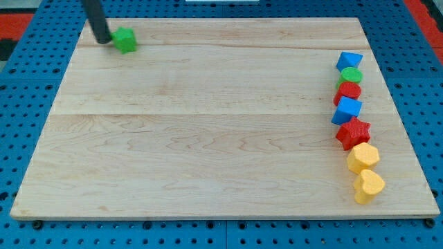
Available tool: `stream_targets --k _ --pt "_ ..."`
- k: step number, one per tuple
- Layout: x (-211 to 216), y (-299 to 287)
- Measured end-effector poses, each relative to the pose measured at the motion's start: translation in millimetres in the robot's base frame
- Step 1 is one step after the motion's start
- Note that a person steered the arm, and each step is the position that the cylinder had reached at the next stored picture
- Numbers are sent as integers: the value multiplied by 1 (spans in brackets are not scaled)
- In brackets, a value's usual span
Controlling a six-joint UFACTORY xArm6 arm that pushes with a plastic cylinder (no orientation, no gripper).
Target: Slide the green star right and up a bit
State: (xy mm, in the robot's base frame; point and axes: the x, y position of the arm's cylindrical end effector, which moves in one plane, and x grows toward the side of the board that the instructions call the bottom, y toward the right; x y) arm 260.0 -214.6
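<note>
Our end effector, a bare dark rod with no jaws and holding nothing, my tip [103,41] touching the left side of the green star [125,40], star at the wooden bench's [208,138] top-left corner, well apart from seven blocks lined down the view's right edge, among them a red star [354,133].

The board [208,124] was pale wood with visible grain and a smooth, faintly satin face, and it lay on a blue perforated sheet [28,83] that looked like painted metal or plastic. My tip [104,41] ended a dark, matt rod, and the green star [125,40] just to its right looked like matt moulded plastic. Far to the tip's right, the yellow blocks [363,158] and the red star [353,133] showed the same plastic look with a slight sheen.
</note>
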Motion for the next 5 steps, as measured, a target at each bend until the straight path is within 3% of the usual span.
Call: stream_targets --k 1,2,4,5 --pt "10 -44" --pt "42 1" --pt "1 20" --pt "15 0"
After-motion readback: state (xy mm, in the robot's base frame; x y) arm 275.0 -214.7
